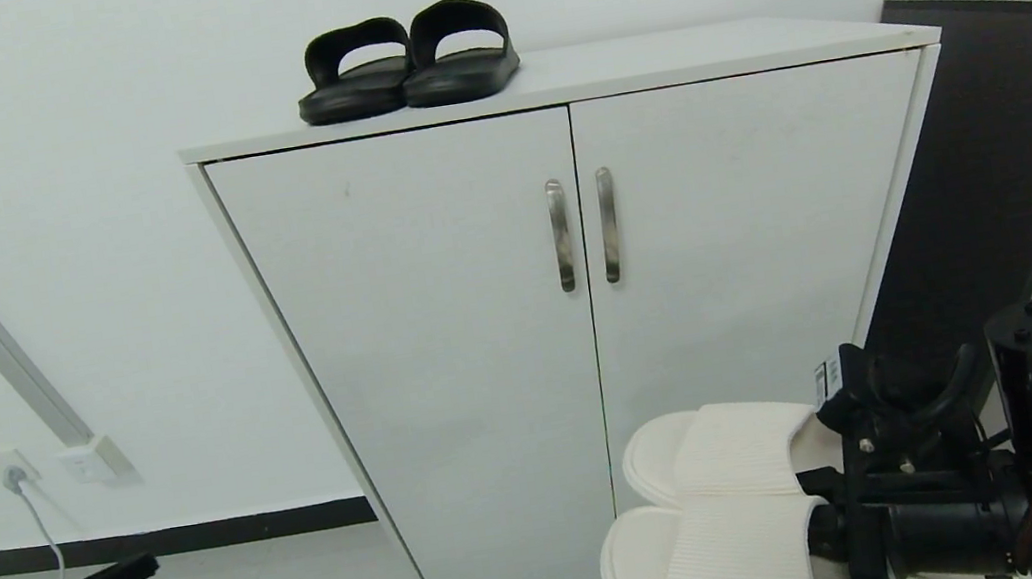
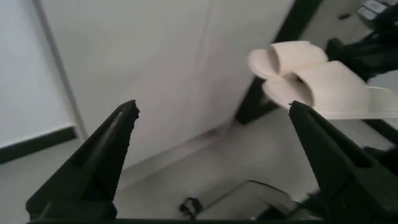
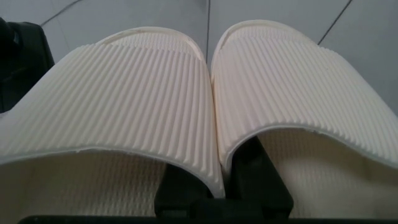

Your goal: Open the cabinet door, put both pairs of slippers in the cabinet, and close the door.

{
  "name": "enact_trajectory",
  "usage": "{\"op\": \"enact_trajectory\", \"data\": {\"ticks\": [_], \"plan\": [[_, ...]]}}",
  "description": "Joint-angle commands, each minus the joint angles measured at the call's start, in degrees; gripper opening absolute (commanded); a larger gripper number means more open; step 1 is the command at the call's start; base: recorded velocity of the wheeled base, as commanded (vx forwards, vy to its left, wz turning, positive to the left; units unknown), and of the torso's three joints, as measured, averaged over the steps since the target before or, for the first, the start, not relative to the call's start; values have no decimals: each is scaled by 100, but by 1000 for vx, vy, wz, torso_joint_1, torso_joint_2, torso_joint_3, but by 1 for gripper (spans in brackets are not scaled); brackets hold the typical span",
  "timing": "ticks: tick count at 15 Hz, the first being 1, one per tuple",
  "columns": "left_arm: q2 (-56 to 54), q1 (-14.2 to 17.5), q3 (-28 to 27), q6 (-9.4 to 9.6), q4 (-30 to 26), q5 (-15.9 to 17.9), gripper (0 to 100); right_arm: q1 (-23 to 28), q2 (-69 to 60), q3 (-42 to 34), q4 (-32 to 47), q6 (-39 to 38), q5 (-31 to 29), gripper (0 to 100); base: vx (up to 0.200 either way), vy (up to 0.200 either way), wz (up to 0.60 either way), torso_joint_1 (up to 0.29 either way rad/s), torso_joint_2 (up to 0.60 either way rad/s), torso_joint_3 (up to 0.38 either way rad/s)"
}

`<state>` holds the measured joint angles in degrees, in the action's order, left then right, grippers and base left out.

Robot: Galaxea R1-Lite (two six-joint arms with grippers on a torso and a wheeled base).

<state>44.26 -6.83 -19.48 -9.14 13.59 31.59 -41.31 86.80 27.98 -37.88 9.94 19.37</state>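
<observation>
right gripper (image 3: pixel 224 193): clamped on white slippers (image 1: pixel 728 502), toes toward cabinet (image 1: pixel 445 360)
left gripper (image 2: pixel 212 112): jaws apart, well left of them
black slippers (image 1: pixel 405 63): atop cabinet

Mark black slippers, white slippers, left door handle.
black slippers (image 1: pixel 408 82), head view, where the pair meets
white slippers (image 1: pixel 729 514), head view, ribbed strap
left door handle (image 1: pixel 561 235), head view, middle of bar

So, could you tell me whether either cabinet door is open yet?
No, the left door and right door are shut, handles side by side.
</observation>
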Motion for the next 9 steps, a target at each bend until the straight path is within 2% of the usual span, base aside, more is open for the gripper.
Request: {"op": "enact_trajectory", "data": {"ticks": [1,3,4,7,8,9], "plan": [[513,-1365,-126,-677,460,-65,100,-70,21,-47,0,0,5,0,0,0,0,0,0,0],[1128,-1787,-469,-703,785,-232,100,-158,109,-82,-9,0,23,0,0,0,0,0,0,0],[1357,-1901,-530,-703,917,-276,100,-184,109,-99,-18,0,23,0,0,0,0,0,0,0],[2605,-2481,-952,-720,2033,-794,100,-202,153,-117,-97,-9,14,0,0,0,0,0,0,0],[2904,-2648,-1128,-764,2271,-944,100,-202,162,-117,-106,-9,14,0,0,0,0,0,0,0],[3150,-2833,-1453,-1011,2306,-1155,100,-202,171,-108,-106,-9,14,0,0,0,0,0,0,0]]}}
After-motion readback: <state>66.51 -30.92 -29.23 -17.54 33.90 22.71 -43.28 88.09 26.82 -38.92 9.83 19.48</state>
